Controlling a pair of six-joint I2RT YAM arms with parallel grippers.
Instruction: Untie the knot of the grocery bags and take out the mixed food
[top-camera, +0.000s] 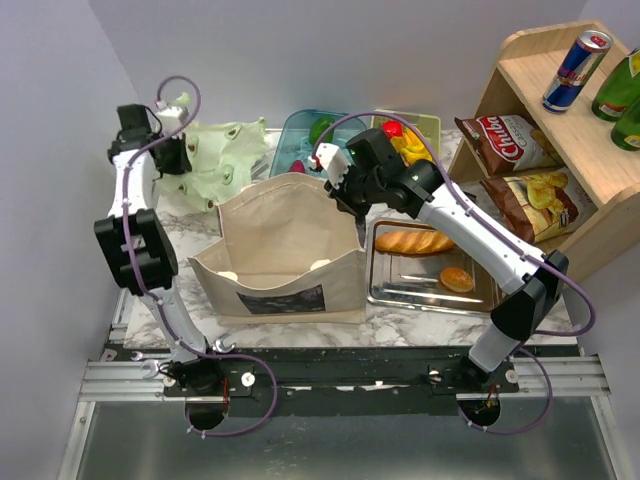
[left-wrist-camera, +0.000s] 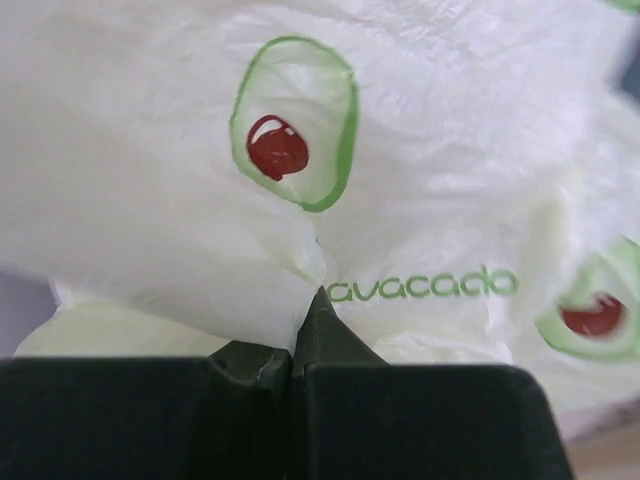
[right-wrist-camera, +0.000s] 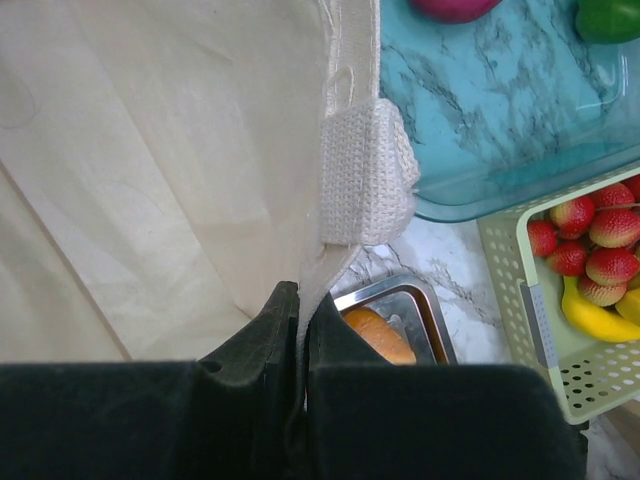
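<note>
Our left pincer (left-wrist-camera: 316, 300) is clenched on what looks like a thin fold of the avocado-print bag (left-wrist-camera: 420, 150), which lies behind the canvas tote (top-camera: 285, 235), to its left. The right pincer (right-wrist-camera: 303, 305) grips the tote's far right rim. We cannot make out the knot, so pulling this fold may only drag the bag, tear it or tighten the tie. The left arm reaches past the tote, bent at the elbow. The right arm angles in over the tote's right corner.

Bright, even light on my feeds.
Pale green bag (left-wrist-camera: 150, 150) just ahead of the left tool (left-wrist-camera: 308, 305) looks soft, washed out.
</note>
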